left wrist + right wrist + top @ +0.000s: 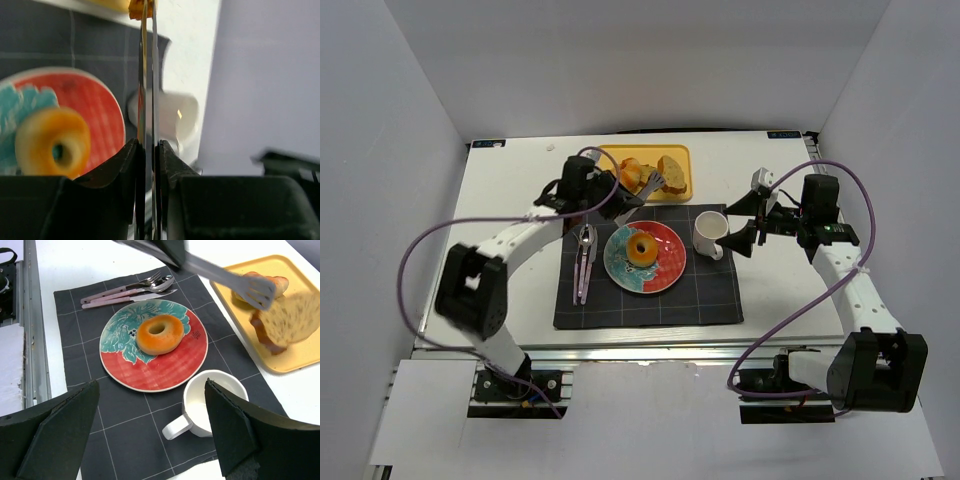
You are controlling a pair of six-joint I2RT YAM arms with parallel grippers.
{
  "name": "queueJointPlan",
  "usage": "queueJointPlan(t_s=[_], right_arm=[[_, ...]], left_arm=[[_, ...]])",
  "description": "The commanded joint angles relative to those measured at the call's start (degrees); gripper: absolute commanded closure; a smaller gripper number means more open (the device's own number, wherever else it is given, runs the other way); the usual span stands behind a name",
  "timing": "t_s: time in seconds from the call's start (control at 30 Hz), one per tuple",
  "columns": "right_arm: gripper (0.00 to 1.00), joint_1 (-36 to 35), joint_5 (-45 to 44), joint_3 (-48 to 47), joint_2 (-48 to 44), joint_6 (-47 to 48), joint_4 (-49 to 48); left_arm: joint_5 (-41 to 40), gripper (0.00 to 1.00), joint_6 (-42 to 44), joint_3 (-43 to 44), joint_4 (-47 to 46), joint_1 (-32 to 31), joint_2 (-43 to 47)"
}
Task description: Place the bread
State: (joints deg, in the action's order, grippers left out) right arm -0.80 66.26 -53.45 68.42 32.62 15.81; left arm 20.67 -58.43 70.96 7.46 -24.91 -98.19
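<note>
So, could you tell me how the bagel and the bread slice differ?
The bagel is a ring with a hole; the bread slice is flat with a darker crust. The bagel lies on the plate; the bread slice is held in the tongs above the yellow tray. Both are browned baked goods.

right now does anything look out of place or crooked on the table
Only the bread slice: it is held tilted in the tongs above the yellow tray rather than lying flat. Nothing looks spilled or broken.
</note>
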Motion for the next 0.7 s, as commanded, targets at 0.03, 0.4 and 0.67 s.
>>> queueJointPlan(t_s=[0.03,0.4,0.67], right_arm=[[0.11,0.2,1.7,-1.3,-1.6,1.2,1.2],[0.11,0.2,1.7,-2.6,-2.2,3.1,5.0],[0.11,0.1,1.7,-3.0,-2.9,2.7,6.0]], left_arm=[[4.6,0.93,5.2,-7.7,-0.5,-0.1,15.7],[9.7,0.93,9.1,-23.9,15.9,-0.1,39.4],[8.1,0.83,9.0,-28.8,17.1,-0.1,42.5]])
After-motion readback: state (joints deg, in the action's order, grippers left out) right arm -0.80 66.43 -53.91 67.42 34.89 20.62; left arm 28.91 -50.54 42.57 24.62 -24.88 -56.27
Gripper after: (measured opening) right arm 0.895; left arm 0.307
